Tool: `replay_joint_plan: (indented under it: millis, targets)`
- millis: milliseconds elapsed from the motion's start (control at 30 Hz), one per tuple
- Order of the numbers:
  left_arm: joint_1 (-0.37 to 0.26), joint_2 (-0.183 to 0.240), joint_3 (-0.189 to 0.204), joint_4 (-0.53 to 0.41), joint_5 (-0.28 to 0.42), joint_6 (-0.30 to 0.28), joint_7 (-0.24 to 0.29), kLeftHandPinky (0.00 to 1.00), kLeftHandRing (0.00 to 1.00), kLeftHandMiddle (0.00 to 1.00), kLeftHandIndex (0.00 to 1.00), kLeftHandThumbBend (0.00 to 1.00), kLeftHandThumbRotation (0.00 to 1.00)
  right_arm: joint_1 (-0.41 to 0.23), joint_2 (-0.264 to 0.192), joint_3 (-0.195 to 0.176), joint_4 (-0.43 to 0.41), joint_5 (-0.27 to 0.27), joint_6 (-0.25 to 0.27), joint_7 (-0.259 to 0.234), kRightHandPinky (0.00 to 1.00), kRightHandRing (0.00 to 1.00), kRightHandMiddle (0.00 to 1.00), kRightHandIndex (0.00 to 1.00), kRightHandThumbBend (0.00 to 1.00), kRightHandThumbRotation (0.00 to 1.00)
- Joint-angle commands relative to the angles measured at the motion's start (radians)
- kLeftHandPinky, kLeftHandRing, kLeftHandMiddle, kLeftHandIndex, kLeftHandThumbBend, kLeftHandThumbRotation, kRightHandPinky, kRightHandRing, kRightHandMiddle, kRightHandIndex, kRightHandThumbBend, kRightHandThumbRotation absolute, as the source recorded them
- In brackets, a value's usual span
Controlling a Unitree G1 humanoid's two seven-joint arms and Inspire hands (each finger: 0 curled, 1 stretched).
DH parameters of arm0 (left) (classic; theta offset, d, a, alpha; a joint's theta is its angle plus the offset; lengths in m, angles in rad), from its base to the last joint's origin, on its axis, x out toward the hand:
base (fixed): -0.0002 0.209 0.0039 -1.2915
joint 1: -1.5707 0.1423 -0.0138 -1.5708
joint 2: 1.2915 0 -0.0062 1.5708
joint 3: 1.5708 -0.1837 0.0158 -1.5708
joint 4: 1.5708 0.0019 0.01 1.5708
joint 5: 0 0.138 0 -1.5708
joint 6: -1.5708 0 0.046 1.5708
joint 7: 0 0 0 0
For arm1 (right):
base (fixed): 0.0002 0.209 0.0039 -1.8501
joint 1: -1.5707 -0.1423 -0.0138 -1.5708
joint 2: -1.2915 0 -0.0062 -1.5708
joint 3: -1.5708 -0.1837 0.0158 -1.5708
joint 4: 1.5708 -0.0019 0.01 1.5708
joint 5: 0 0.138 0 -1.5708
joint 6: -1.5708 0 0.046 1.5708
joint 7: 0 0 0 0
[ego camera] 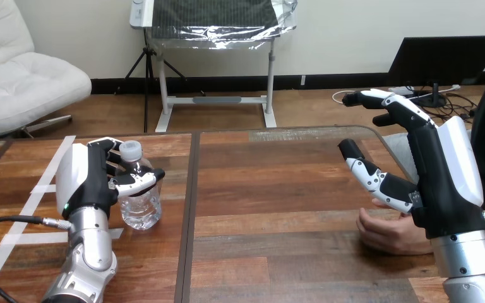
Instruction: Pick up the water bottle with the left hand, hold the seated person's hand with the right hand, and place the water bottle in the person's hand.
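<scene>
Grips the bottle (142, 208), standing upright on the desk (271, 189) at left, with left hand (82, 180) fingers curled round it, likely ready to lift, and poises the right hand (442, 177), fingers spread open, just over the person's hand (385, 230), not yet clasping it.

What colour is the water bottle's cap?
White cap on the water bottle; head view.

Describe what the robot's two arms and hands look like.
The left forearm and right forearm are rounded silver metal. The left hand and right hand are black, each with a smooth white shell on its back. Their jointed fingers alternate black and white segments and end in black tips.
</scene>
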Motion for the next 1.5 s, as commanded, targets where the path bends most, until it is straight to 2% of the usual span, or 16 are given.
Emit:
replay_joint_plan:
  millis: [0,333,533,633,733,867,1033,1133,1467]
  targets:
    - [-0.033,-0.004,-0.007,-0.038,0.008,-0.032,0.032,0.42,0.44,0.48,0.53,0.58,0.0,-0.042,-0.017,-0.02,-0.029,0.009,-0.013,-0.008,0.68,0.77,0.78,0.71,0.42,0.0]
    - [-0.027,-0.01,-0.003,-0.056,0.004,-0.033,0.036,0.43,0.44,0.49,0.53,0.59,0.0,-0.042,-0.018,-0.02,-0.03,0.011,-0.009,-0.003,0.68,0.77,0.78,0.71,0.42,0.0]
    - [-0.019,-0.013,-0.002,-0.066,0.004,-0.05,0.048,0.41,0.44,0.49,0.53,0.59,0.0,-0.042,-0.016,-0.021,-0.031,0.011,-0.007,-0.005,0.68,0.77,0.78,0.71,0.42,0.0]
    - [-0.011,-0.02,0.013,-0.08,-0.019,-0.074,0.032,0.4,0.44,0.48,0.53,0.6,0.0,-0.041,-0.015,-0.021,-0.037,0.013,0.0,0.0,0.68,0.77,0.78,0.71,0.42,0.0]
    - [0.004,-0.032,0.031,-0.116,-0.05,-0.083,0.011,0.4,0.44,0.48,0.53,0.6,0.0,-0.041,-0.016,-0.022,-0.036,0.012,-0.003,-0.002,0.68,0.77,0.78,0.71,0.42,0.0]
    - [0.028,-0.054,0.064,-0.163,-0.12,-0.129,-0.041,0.41,0.44,0.48,0.52,0.6,0.0,-0.042,-0.015,-0.022,-0.033,0.02,-0.009,-0.002,0.68,0.77,0.78,0.71,0.43,0.0]
    - [0.059,-0.075,0.085,-0.236,-0.177,-0.152,-0.086,0.4,0.44,0.48,0.52,0.61,0.0,-0.044,-0.017,-0.022,-0.026,0.024,-0.021,-0.004,0.68,0.77,0.78,0.71,0.44,0.0]
    - [0.083,-0.083,0.086,-0.292,-0.19,-0.165,-0.103,0.4,0.43,0.48,0.52,0.61,0.0,-0.044,-0.016,-0.022,-0.027,0.026,-0.02,-0.004,0.67,0.77,0.78,0.71,0.44,0.0]
    - [0.167,-0.129,0.084,-0.529,-0.253,-0.138,-0.171,0.4,0.43,0.46,0.51,0.61,0.0,-0.045,-0.013,-0.023,-0.031,0.018,-0.012,-0.009,0.67,0.76,0.78,0.71,0.45,0.0]
